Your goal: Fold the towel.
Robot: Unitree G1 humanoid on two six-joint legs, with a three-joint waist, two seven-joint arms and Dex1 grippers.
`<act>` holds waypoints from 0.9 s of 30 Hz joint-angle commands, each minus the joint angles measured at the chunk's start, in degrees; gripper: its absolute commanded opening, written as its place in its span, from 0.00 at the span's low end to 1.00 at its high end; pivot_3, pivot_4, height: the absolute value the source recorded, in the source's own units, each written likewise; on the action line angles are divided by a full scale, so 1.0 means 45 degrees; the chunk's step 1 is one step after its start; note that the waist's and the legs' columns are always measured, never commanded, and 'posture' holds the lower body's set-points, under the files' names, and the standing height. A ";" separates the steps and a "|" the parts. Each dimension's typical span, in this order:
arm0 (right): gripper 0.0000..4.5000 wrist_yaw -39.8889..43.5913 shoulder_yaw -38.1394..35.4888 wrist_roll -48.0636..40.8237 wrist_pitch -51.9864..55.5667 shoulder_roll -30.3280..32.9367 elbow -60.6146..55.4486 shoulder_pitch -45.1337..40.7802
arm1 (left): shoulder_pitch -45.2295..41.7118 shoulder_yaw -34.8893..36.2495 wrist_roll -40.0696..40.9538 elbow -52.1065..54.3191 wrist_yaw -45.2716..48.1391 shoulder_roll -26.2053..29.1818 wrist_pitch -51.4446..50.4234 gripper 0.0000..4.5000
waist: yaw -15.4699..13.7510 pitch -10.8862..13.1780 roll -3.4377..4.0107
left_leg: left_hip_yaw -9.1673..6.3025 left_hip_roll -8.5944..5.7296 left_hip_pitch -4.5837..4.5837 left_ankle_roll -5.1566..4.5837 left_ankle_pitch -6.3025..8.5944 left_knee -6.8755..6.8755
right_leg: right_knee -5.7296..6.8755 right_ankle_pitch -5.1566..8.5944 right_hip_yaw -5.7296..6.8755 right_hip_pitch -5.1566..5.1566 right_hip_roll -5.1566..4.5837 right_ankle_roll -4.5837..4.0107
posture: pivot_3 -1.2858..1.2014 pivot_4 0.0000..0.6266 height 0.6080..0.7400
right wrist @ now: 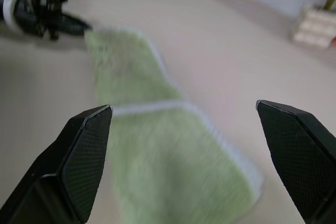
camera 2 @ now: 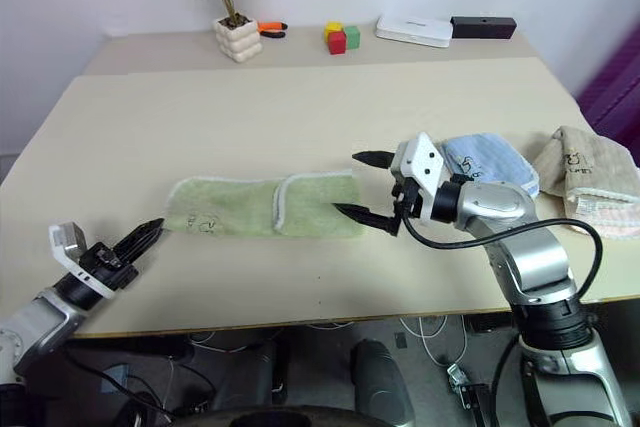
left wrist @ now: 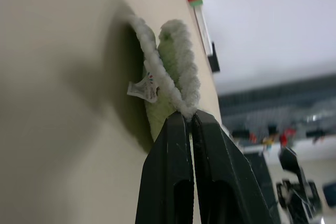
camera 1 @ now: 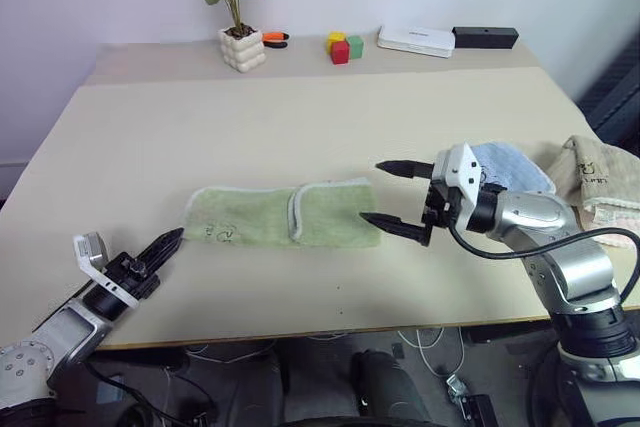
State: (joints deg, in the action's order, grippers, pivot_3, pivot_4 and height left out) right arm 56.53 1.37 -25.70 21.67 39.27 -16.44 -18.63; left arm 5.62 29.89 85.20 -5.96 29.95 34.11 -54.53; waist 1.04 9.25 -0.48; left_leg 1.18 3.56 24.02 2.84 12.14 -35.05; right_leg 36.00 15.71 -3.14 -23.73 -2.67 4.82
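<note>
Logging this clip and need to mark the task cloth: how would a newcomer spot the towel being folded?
On the beige table, look near the front edge, between the two arms. The towel lies there as a long flat strip, its right part folded over. Unlike the blue towel and the beige towel at the right edge, it is light green with white edging.

The towel [camera 1: 281,216] is light green terry cloth with white stitched edging, lying flat on the tan tabletop as a long narrow strip running from nine o'clock to three o'clock. Its three o'clock end is folded back over the middle — the white hem of that flap crosses the strip near its centre. A small dark printed mark sits near the nine o'clock end.
</note>
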 commanded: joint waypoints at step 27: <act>1.00 0.1003 -0.2163 -0.0116 -0.1003 0.1701 -0.0031 0.1618 | -0.6216 -0.4510 0.1550 0.4759 -0.2760 -0.0503 -0.1275 0.01 | -0.0066 0.0088 -0.0177 | 0.0035 0.0012 0.0079 -0.0034 0.0006 -0.0112 | 0.0045 -0.0002 0.0001 0.0049 0.0046 0.0145 | 0.52 0.24 1.00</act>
State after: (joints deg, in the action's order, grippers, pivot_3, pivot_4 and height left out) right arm 61.08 -6.44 -25.81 18.22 46.32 -15.62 -11.64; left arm -22.20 9.59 91.50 15.16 16.29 31.34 -59.79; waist 0.75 9.64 -1.27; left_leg 1.33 3.62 24.38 2.68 12.17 -35.56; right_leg 36.21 15.71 -3.13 -23.50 -2.47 5.48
